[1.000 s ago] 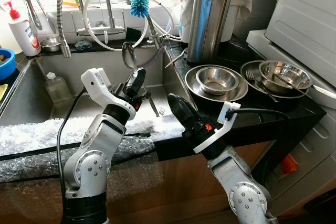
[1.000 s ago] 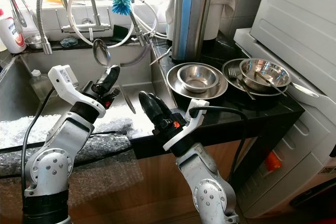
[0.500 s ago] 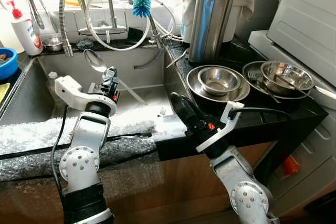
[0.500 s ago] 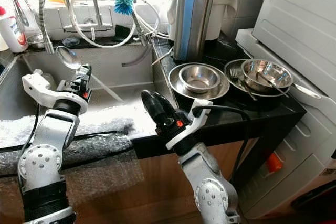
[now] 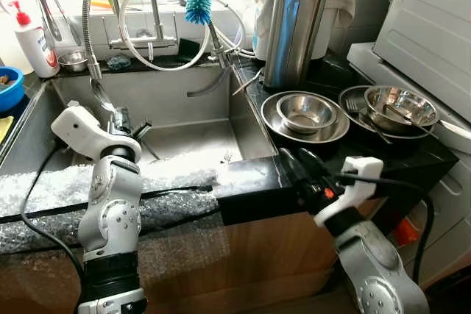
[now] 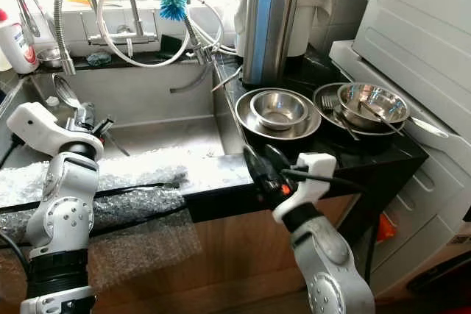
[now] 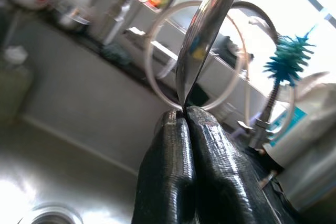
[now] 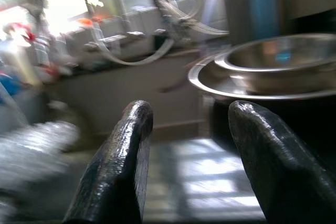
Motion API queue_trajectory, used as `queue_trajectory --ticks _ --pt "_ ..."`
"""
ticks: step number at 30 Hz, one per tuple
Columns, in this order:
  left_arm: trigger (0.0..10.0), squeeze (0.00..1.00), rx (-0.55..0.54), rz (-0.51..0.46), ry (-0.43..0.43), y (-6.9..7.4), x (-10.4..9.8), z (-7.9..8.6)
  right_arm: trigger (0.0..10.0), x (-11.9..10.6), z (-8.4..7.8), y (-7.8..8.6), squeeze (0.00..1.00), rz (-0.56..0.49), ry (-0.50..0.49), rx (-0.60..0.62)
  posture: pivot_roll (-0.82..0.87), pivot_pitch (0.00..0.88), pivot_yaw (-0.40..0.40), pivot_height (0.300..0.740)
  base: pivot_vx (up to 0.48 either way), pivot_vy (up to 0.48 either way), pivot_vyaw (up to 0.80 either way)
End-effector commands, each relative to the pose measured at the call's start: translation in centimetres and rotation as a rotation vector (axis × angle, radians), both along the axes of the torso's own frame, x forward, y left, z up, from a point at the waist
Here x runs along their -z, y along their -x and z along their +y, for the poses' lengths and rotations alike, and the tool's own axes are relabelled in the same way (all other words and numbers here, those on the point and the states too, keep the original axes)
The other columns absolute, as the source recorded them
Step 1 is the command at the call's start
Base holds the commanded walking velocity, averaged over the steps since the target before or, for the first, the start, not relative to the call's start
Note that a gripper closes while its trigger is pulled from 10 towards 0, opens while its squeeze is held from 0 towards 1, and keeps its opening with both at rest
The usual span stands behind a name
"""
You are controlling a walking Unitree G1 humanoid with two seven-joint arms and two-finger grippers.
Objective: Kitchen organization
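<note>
spoon held over the sink, dishes on the counter untouched

the left gripper [image 7: 185, 116] has its two black fingers pressed tight together on the neck of a metal spoon [image 5: 100, 95], holding it above the left part of the steel sink [image 5: 193, 140]. in the head views the spoon's bowl is uppermost and leans toward the far left, while its thin handle runs down and to the right past the fingers, so the long axis is a steep diagonal, bowl end high. in the left wrist view the bowl is seen nearly edge-on, rising from the fingertips toward the coiled tap hoses [image 5: 156, 27] at the far wall.

the right gripper [image 5: 302, 169] hangs at the near edge of the black counter [image 5: 383, 154], to the right of the sink, with its fingers clearly spread and nothing between them.

as for progress, little looks sorted. the nested steel bowls [image 5: 305, 114] sit on the counter in front of the knife block [image 5: 293, 26], and further right a second stack of bowls [image 5: 397, 106] has utensils lying across it. a fork [image 5: 227, 157] lies on the sink floor near its right wall, and a bottle [image 6: 50, 102] stands in the sink at the far left. the spoon has no visible resting place yet; where it belongs is not clear, so i judge that placing it, then dealing with the fork and bowls, remains.
</note>
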State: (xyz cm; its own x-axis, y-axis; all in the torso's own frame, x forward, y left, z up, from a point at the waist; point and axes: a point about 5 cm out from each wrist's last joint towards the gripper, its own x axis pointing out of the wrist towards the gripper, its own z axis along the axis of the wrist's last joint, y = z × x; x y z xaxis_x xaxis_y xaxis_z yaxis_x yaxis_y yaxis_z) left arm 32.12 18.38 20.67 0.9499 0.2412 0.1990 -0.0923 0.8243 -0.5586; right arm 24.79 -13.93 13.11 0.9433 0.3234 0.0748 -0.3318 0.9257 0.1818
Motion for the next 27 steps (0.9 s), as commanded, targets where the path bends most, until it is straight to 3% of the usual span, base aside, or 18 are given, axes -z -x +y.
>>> queue_trajectory --ticks 1,3,4,5,6,7,9,12,13,27 --pt "10.0 0.0 0.009 -0.021 -0.067 -0.3 -0.3 -0.4 10.0 0.8 -1.1 0.2 0.0 -0.007 0.063 0.118 -0.16 0.0 -0.01 0.74 0.0 0.0 0.0" --pt "10.0 0.0 0.029 -0.038 -0.151 -0.6 -0.2 -0.6 10.0 1.8 -2.5 0.7 0.0 -0.006 0.143 0.226 -0.15 0.0 -0.01 0.74 0.0 0.0 0.0" --pt "10.0 0.0 0.029 -0.038 -0.151 -0.6 -0.2 -0.6 10.0 1.8 -2.5 0.7 0.0 -0.006 0.143 0.226 -0.15 0.0 -0.01 0.74 0.0 0.0 0.0" --pt "10.0 0.0 0.039 -0.049 -0.206 -0.7 0.0 -0.8 10.0 2.4 -2.9 1.0 0.0 -0.013 0.213 0.254 -0.16 0.0 -0.008 0.74 0.0 0.0 0.0" --pt "10.0 0.0 0.047 -0.051 -0.237 -0.7 0.1 -1.0 10.0 2.7 -2.9 1.2 0.0 -0.012 0.229 0.26 -0.16 0.0 -0.008 0.74 0.0 0.0 0.0" --pt "10.0 0.0 0.09 -0.062 -0.33 -0.7 0.4 -1.7 10.0 3.4 -3.2 1.6 0.0 -0.003 0.226 0.287 -0.16 0.0 -0.009 0.74 0.0 0.0 0.0" --pt "10.0 0.0 0.114 -0.066 -0.382 -0.7 0.8 -2.1 10.0 3.9 -3.3 2.0 0.0 -0.002 0.25 0.306 -0.16 0.0 -0.01 0.74 0.0 0.0 0.0" --pt "10.0 0.0 0.131 -0.058 -0.408 -0.6 1.5 -2.4 10.0 4.7 -3.4 2.4 0.0 0.005 0.312 0.315 -0.16 0.0 -0.009 0.74 0.0 0.0 0.0" --pt "10.0 0.0 0.133 -0.051 -0.42 -0.6 2.0 -2.4 10.0 6.2 -3.6 2.9 0.0 0.054 0.33 0.339 -0.16 0.0 -0.009 0.74 0.0 0.0 0.0" --pt "10.0 0.0 0.136 -0.034 -0.471 -0.9 3.8 -2.4 10.0 14.8 -3.4 5.7 0.0 0.385 0.308 0.357 -0.16 0.0 -0.012 0.74 0.0 0.0 0.0"
